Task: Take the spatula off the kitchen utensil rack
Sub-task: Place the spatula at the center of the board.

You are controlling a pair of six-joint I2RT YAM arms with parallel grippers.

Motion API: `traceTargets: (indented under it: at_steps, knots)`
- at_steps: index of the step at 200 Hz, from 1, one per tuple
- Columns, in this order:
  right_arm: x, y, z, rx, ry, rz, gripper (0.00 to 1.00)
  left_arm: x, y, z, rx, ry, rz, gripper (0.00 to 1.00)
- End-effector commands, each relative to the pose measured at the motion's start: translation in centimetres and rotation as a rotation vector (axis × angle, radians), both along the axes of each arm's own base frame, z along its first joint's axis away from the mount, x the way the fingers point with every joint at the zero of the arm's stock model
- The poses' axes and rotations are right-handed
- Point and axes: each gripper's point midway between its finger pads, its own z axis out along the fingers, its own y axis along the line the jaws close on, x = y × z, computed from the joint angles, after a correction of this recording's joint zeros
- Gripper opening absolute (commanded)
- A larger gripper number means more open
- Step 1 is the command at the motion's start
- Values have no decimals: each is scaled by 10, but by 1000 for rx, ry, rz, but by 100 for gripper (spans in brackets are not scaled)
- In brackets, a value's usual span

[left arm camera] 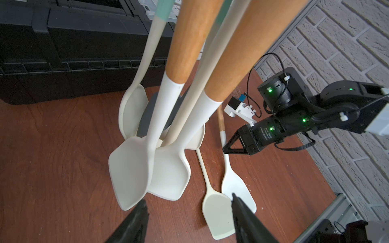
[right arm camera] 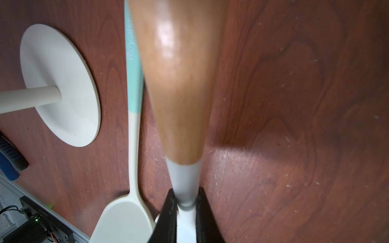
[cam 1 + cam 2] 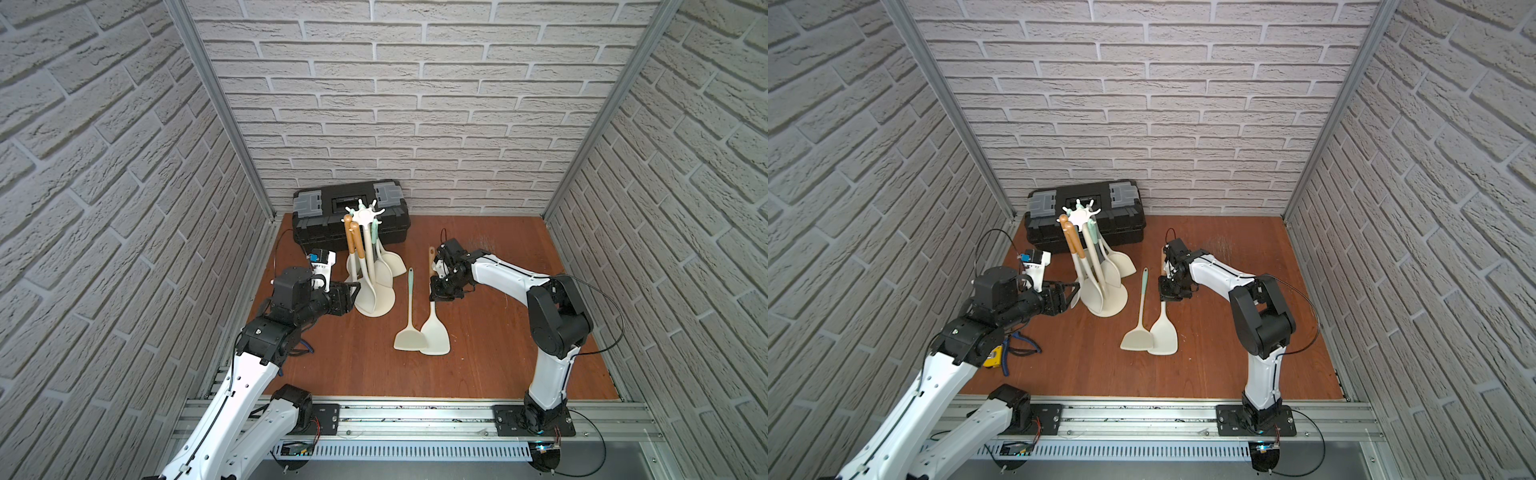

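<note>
I am clamping my right gripper (image 3: 442, 293) on the neck of the wooden-handled cream silicone spatula (image 3: 435, 338), off the cream-white pole-and-hook utensil rack (image 3: 365, 215) near the brown wooden tabletop's (image 3: 498, 365) middle, while my left gripper (image 1: 188, 203) is hovering, jaws apart, beside the rack.

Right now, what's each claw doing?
Left claw: open, holding nothing.
Right claw: shut on the wooden-handled spatula.

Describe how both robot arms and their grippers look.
The left arm and right arm both have glossy white shells with bulky black joints and thin black cables looping alongside. Small green lights dot the right arm's wrist. The left gripper and right gripper are black, with tapering fingers.
</note>
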Motion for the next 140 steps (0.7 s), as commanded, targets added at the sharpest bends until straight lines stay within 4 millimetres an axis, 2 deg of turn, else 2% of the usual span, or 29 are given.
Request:
traceTargets:
  at_steps: [1,14,43,66,108,140]
  knots:
    - [10,1,0,14,-8,-13,3,5,1,1,-8,-22,9,65]
    - [10,0,-5,3,1,-15,6,6,2,1,-8,-19,9,65]
    - [9,-2,-12,-10,15,-11,24,8,3,-1,-8,-12,13,65]
    - [9,-4,-13,-23,15,-13,34,9,2,-3,-10,-6,13,65]
    - [9,-7,-5,-31,-7,-17,39,10,2,0,-17,-11,13,65]
    - [13,-7,23,-12,-73,-13,40,8,5,9,-3,-25,17,65]
